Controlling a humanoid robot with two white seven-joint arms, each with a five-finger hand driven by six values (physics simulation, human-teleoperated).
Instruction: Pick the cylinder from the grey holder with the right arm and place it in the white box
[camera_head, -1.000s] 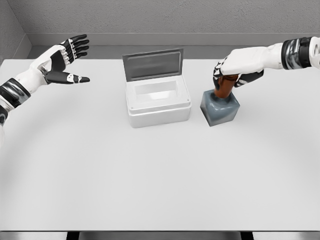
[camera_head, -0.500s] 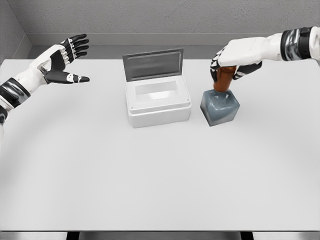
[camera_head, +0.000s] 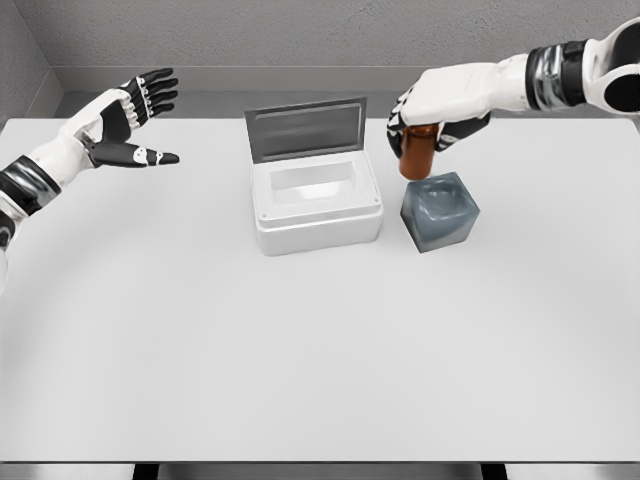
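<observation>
Cylinder (camera_head: 417, 158): brown, short, upright; held clear of the grey holder, above its upper left edge, lower end free, top hidden under the fingers.
Right hand (camera_head: 438, 102): clenched around the upper part of the cylinder, fingers wrapped over its top and sides; arm enters from the upper right.
Handling, judged: rigid body with a smooth, fairly glossy skin, probably light; likely to slip if the grip loosens. The present hold high on the wall leaves the lower end bare for entry into the box. Tilt during carry is the main risk.
Grey holder (camera_head: 440, 211): translucent grey block on the bench, just right of the box; socket on top shows empty.
White box (camera_head: 317, 205): lid (camera_head: 306, 129) stands open at the rear, cavity exposed and unoccupied; the cylinder is to its right, not yet over the opening.
Left hand (camera_head: 132, 118): released, fingers spread, raised over the far left of the bench, well apart from the work.
Bench (camera_head: 320, 350): white, flat.
Step in hand, judged: extraction done; transfer leftward and lowering into the box outstanding.
</observation>
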